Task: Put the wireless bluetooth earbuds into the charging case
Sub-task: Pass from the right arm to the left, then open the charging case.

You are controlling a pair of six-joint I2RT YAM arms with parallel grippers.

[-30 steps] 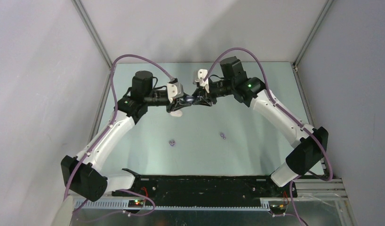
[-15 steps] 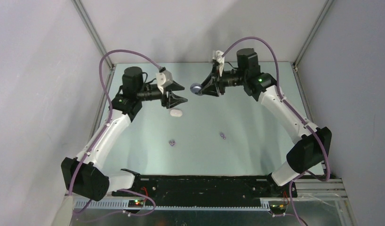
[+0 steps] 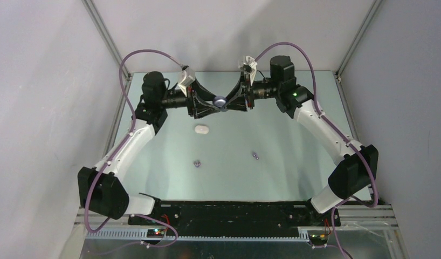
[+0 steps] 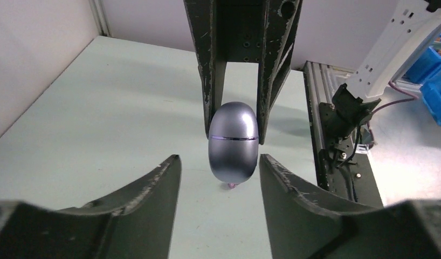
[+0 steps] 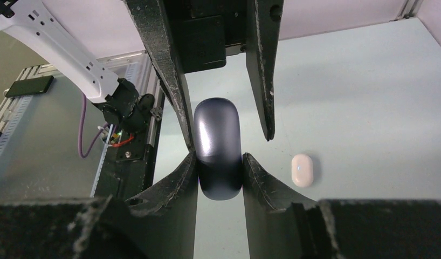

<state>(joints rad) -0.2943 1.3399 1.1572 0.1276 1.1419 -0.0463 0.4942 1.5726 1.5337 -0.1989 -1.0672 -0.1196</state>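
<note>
Saw a pale green table point(image 3: 294, 162) boxed in by plain grey walls point(image 3: 218, 32), with slanting metal posts point(image 3: 106, 38) at the two far corners. Found a black strip point(image 3: 234, 210) along the near edge and, nearer yet, a slotted pale rail point(image 3: 234, 236) with two small lit boards point(image 3: 156, 232) by it. Glimpsed blue bins point(image 4: 431, 67) off the table in the left wrist view, and a flat dark slab point(image 5: 29, 85) in the right wrist view.

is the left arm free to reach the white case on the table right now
Probably yes: the left gripper is open and empty, merely flanking the grey case that the right gripper grips, and the white case lies uncovered on the table nearby.
</note>
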